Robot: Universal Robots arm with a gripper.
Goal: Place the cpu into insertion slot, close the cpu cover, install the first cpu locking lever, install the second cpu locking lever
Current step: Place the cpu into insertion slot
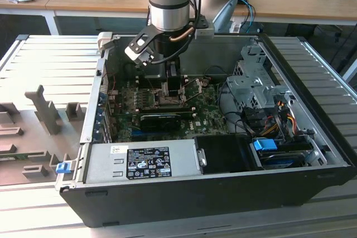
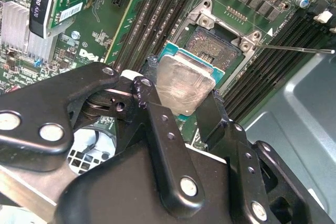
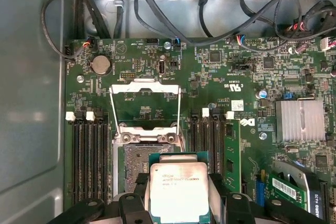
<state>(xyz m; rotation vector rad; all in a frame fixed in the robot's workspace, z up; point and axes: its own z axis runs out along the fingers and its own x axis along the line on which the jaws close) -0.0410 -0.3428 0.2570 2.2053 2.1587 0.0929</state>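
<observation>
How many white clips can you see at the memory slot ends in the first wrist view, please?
4. Two white clips sit on one side of the open cpu cover, two on the other. The claw hides the slots' other ends, so more may exist.

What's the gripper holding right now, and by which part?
The cpu. The gripper has its fingers clamped on two opposite side edges of the chip, metal top exposed, close to the open insertion slot.

cpu point(image 2: 186, 85) sat between fingers point(image 2: 212, 116), over insertion slot point(image 2: 212, 43) | cpu cover point(image 3: 146, 83) stood open, adjoining slot | memory slots point(image 3: 89, 156) flanked slot both sides | power supply point(image 1: 142, 163) lay along computer case point(image 1: 223, 199) near wall, exterior view
</observation>
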